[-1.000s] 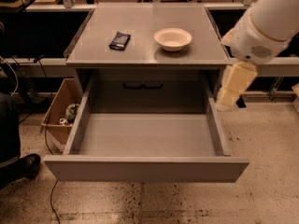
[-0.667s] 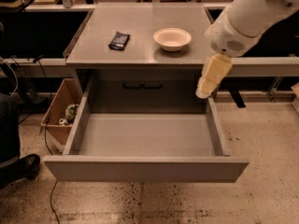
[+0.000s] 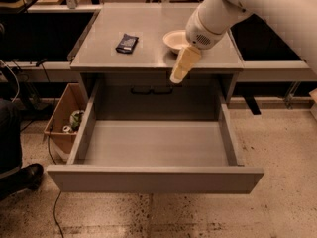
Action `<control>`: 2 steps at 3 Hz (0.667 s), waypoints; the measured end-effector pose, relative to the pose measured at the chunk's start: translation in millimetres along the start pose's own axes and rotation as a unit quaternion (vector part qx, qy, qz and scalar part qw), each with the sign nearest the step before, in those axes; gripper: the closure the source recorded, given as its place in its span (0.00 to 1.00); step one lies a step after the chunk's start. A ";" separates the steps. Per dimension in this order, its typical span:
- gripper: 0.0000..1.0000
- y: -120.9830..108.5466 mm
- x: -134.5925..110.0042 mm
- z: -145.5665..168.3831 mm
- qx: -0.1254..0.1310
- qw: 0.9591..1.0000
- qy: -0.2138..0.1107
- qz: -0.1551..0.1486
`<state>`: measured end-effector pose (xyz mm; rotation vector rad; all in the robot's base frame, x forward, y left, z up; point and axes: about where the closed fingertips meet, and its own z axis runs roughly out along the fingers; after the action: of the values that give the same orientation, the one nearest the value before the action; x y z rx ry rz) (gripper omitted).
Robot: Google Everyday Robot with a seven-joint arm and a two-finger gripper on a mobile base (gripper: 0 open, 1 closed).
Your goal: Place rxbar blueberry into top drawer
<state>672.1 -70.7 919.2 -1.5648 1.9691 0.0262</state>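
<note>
Arm's swung left since a second ago. The cream-coloured two-finger gripper [image 3: 177, 76] was off the right side of the cabinet; now it hangs at the front edge of the flat grey metal tabletop [image 3: 148, 24], just in front of the round white bowl [image 3: 174, 39]. Nothing else has shifted.

Step in hand, as I read it: reach toward the bar, pick not yet made. The rxbar blueberry [image 3: 127, 42], a small flat rectangular bar in a dark navy-blue wrapper, lies on the tabletop left of the bowl, apart from it, untouched. The top drawer [image 3: 153, 180], wide, shallow, grey metal with a plain flat front, stands pulled well out below the tabletop, floor bare. So no opening step needed.

Gripper: carries nothing and touches nothing that I can see. It points down and to the left, tip well higher than the tabletop's front lip. Spread or pressed together, can't tell from here.

Next move calls for travel further left past the bowl without clipping it, then a descent onto the bar. Bar is thin and flat on a hard surface, so a low, square grasp across its narrow side; wrapper is likely slick. Then carry it forward over the edge and release inside the drawer walls.
</note>
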 end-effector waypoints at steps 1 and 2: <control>0.00 0.0 0.0 0.1 0.000 1.000 0.000 0.000; 0.00 -2.0 -2.3 1.0 0.005 1.000 -0.011 0.007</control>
<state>674.6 -68.9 920.2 -1.5372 1.9610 0.0388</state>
